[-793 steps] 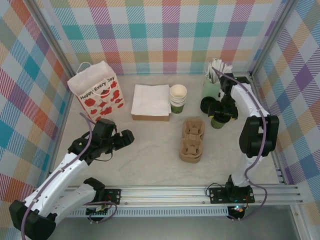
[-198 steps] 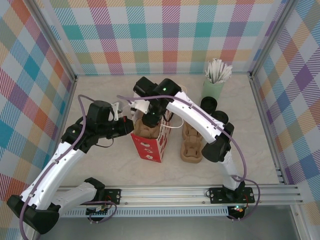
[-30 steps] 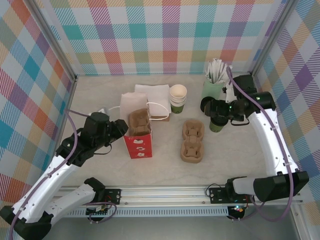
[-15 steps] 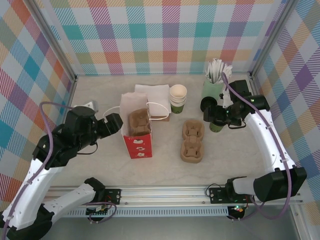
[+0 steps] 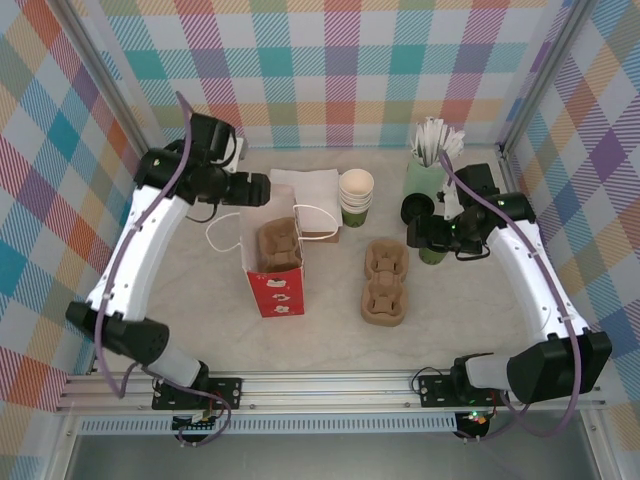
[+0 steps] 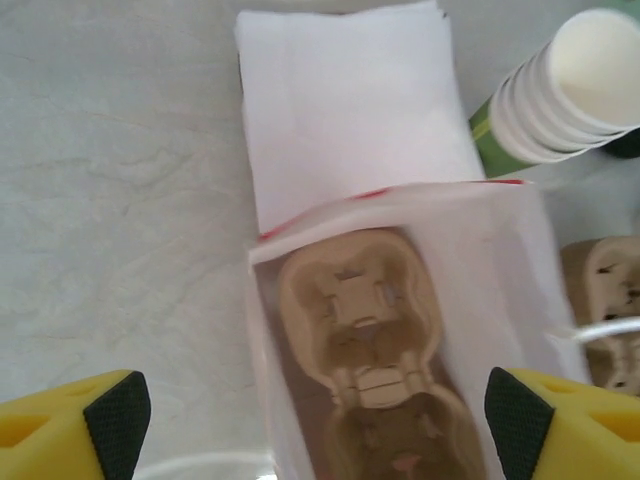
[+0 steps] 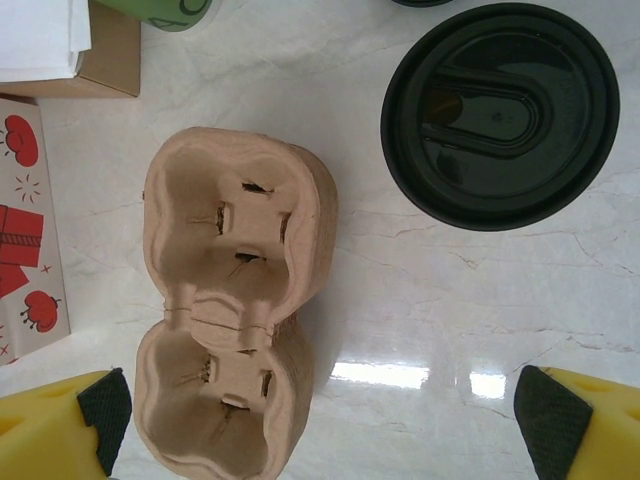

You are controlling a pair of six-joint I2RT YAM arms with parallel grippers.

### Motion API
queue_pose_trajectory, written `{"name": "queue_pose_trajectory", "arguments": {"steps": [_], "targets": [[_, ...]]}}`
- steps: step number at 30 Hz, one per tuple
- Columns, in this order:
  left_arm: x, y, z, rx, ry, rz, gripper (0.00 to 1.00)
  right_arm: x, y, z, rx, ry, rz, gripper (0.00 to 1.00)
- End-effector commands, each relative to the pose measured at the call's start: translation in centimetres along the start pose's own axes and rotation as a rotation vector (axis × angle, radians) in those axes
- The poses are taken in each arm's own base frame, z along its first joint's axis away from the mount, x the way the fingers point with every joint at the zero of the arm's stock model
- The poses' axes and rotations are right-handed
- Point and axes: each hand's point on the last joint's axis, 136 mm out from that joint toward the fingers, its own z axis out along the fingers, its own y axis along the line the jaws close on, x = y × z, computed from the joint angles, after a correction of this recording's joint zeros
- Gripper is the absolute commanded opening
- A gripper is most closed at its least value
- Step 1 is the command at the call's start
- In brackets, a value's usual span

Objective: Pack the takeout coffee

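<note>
The left end effector (image 5: 257, 188) has released the red-and-white paper gift bag (image 5: 275, 285) and risen, wide open, empty; the right end effector (image 5: 432, 235), wide open and empty, hovers above the black-lidded green paper coffee cup (image 7: 500, 115) on the worktop (image 5: 320, 320); the cup is not yet packed.

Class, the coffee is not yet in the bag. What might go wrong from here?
The paper bag stands free, the open left tool clear of it; a nudge might tip it.
The takeout coffee sits near the tumbler of sticks; the open right tool may knock that.
Missing a well of the carrier inside the bag could spill it.
</note>
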Motion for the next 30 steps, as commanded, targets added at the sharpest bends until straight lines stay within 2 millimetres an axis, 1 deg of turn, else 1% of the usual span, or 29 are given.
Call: {"name": "queue_pose_trajectory", "arguments": {"steps": [1,4,8,10,13,17,20,25,30], "targets": [[0.2,0.6,0.5,0.019,0.059,0.09,0.86,0.2,0.2,-0.4,-0.022,-0.017,-0.016,1.0],[0.4,0.3,2.5,0.044,0.11,0.116,0.82,0.4,0.1,-0.4,-0.018,-0.018,-0.017,1.0],[1.0,0.1,4.5,0.057,0.173,0.14,0.72,0.7,0.1,-0.6,-0.017,-0.02,-0.02,1.0],[1.0,0.3,5.0,0.052,0.179,0.147,0.64,0.8,0.1,-0.7,-0.015,-0.021,-0.023,1.0],[0.7,0.1,5.3,0.062,0.169,0.149,0.48,0.9,0.0,-0.7,-0.015,-0.019,-0.023,1.0],[0.4,0.0,4.5,0.06,0.146,0.107,0.24,1.0,-0.2,-0.6,-0.002,-0.017,-0.012,1.0],[0.7,-0.3,3.4,0.068,0.123,0.048,0.11,1.0,-0.6,-0.7,0.015,-0.02,-0.001,1.0],[2.0,-0.9,1.9,0.063,0.108,-0.081,0.02,0.8,-1.8,-0.9,0.048,-0.009,0.045,1.0],[3.4,-2.0,1.0,0.033,0.107,-0.187,0.0,0.8,-3.4,-0.1,0.091,0.034,0.087,1.0]]}}
